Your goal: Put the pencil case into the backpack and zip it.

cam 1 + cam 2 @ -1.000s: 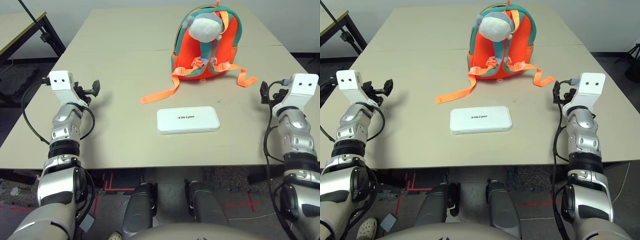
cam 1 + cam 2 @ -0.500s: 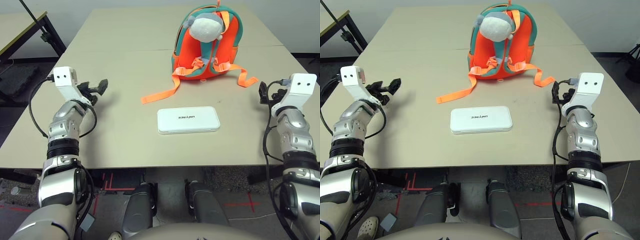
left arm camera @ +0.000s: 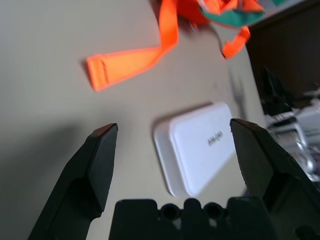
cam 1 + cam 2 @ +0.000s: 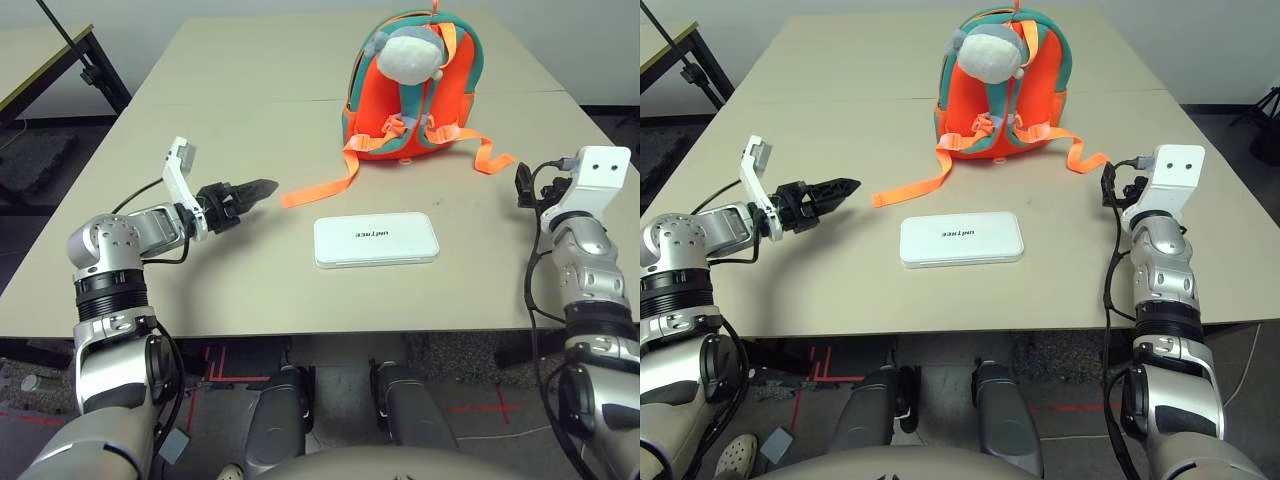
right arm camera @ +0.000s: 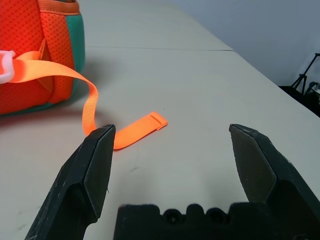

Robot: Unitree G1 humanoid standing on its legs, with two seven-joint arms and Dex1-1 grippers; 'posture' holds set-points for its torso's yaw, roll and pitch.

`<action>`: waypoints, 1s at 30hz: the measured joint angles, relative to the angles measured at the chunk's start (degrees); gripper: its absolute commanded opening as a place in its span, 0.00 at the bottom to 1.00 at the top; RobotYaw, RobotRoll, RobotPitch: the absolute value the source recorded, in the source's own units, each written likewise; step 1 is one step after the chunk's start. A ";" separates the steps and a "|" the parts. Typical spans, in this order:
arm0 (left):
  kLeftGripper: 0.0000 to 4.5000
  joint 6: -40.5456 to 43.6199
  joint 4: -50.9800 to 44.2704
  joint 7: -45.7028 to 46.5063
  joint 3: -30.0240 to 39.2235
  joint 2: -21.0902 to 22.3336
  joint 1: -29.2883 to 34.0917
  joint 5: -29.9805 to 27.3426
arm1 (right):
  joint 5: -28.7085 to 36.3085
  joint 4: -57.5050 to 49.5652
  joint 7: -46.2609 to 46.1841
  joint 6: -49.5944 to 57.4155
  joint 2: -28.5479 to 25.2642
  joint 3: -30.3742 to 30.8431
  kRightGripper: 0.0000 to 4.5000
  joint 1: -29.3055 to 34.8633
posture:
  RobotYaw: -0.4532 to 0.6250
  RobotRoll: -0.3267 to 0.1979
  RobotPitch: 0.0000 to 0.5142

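The white pencil case [image 4: 376,240] lies flat near the table's front edge, lettering up; the left wrist view shows the pencil case [image 3: 200,146] too. Behind it the orange backpack [image 4: 410,95] with teal trim stands upright with its straps facing me, a grey-white plush toy [image 4: 408,52] on top, and one long orange strap [image 4: 320,185] trailing toward the left. My left gripper [image 4: 258,189] is open, empty, pointing right, just left of that strap's end. My right gripper [image 5: 172,131] is open and empty at the table's right side, near the other strap end [image 5: 140,129].
The beige table [image 4: 230,120] is made of two joined tops with a seam running across. A dark-framed second table [image 4: 45,60] stands at the far left. Bare tabletop lies between the pencil case and both arms.
My left arm has swung inward and turned its gripper to point right, now close to the long strap's end. The right arm has barely shifted. Pencil case and backpack have not moved.
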 measured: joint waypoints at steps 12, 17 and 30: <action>1.00 6.94 6.79 1.01 2.60 -4.99 -2.17 0.16 | 0.00 -0.16 0.25 0.22 0.08 0.07 1.00 0.18 | 0.29 0.62 0.23; 1.00 6.97 10.37 0.32 1.39 -5.30 -2.96 0.72 | 0.01 -0.66 0.23 0.59 0.15 0.06 1.00 0.64 | 0.27 0.62 0.24; 1.00 2.94 17.39 -3.86 -4.04 -6.06 -4.99 3.98 | -0.35 -6.49 1.95 4.45 -0.01 1.77 1.00 4.11 | 0.25 0.62 0.25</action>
